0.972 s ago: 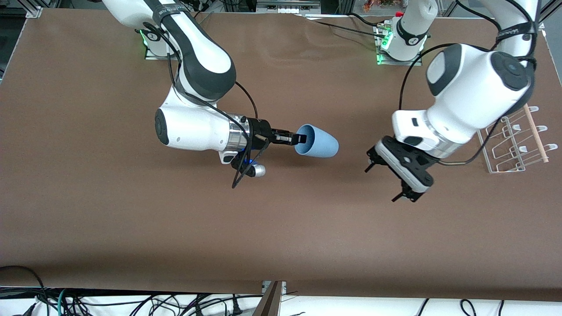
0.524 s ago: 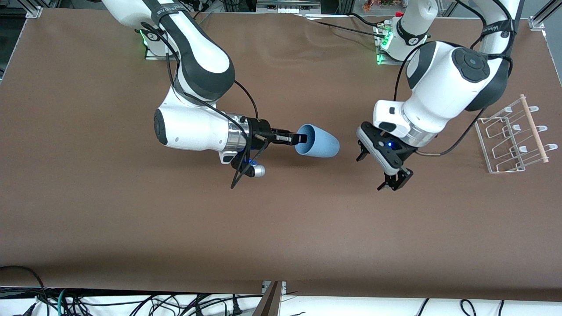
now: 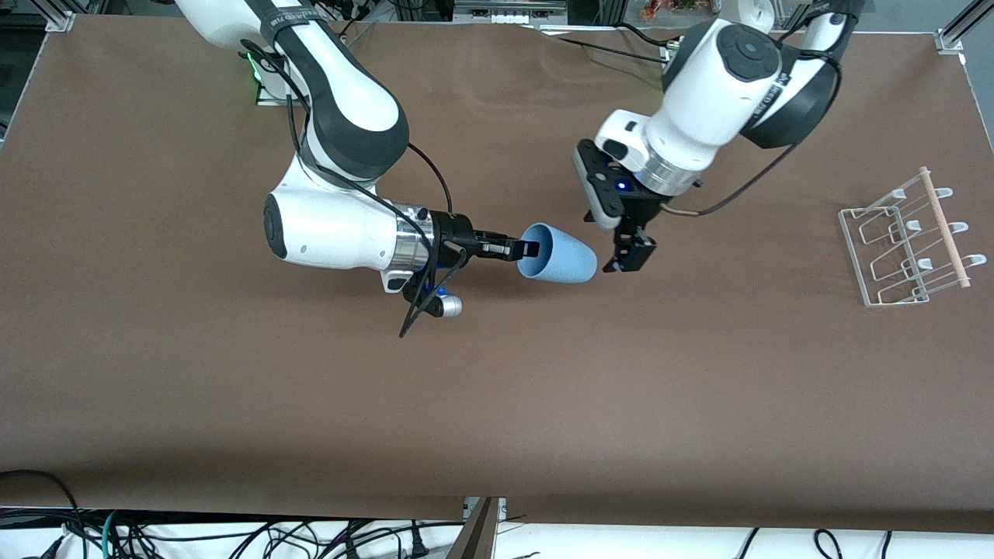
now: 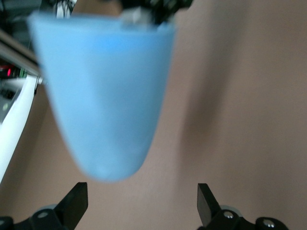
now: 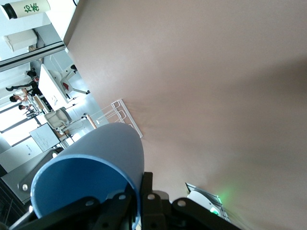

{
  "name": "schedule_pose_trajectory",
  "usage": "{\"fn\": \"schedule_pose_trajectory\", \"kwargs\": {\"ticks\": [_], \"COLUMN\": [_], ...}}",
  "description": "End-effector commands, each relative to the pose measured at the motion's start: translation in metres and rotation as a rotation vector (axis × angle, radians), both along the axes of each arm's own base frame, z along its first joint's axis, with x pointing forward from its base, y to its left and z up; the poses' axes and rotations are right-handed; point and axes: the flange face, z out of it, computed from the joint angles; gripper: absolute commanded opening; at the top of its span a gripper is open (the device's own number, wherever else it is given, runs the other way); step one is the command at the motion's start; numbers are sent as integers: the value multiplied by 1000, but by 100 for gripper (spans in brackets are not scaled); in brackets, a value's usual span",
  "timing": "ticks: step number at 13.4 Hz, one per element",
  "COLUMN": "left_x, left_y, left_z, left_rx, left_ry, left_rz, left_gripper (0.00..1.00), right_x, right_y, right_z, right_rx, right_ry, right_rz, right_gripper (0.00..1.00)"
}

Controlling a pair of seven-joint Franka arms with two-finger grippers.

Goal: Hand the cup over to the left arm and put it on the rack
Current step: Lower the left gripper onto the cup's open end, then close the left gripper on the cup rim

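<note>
Mid-worktop, the right gripper [image 3: 530,248] grasps the small light-blue tapered plastic cup [image 3: 561,255] by its rim, presenting the base to the left gripper [image 3: 630,255], fingers spread; the clear wire rack [image 3: 905,247] waits by the left arm's edge.

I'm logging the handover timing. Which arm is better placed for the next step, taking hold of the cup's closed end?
Left. The left gripper hangs open right beside the cup's closed end, which points at it. The right gripper is shut on the cup's rim.
</note>
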Motion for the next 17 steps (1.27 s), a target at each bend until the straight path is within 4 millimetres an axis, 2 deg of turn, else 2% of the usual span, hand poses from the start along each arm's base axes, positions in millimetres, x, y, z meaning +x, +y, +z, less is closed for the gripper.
{"fn": "schedule_pose_trajectory", "kwargs": {"ticks": [1, 6, 10, 11, 13, 16, 17], "left_x": [1, 5, 7, 7, 12, 14, 17], "left_y": [-1, -11, -17, -20, -24, -28, -30], "left_z": [0, -8, -2, -6, 1, -2, -4], "left_rx": [-11, -30, -48, -49, -62, -68, -63], "left_ry": [-46, -69, -70, -61, -72, -65, -70], "left_rz": [-1, -4, 18, 23, 24, 30, 13], "left_gripper": [100, 100, 100, 100, 100, 100, 66], "right_x": [-2, -4, -7, -8, -13, -14, -13], "right_y": [4, 6, 10, 11, 17, 18, 17], "right_z": [10, 10, 10, 10, 12, 12, 12], "right_rx": [29, 31, 32, 32, 39, 42, 42], "right_ry": [13, 17, 20, 21, 25, 29, 28], "right_rz": [3, 5, 11, 14, 24, 27, 24], "right_gripper": [0, 0, 0, 0, 0, 0, 0]}}
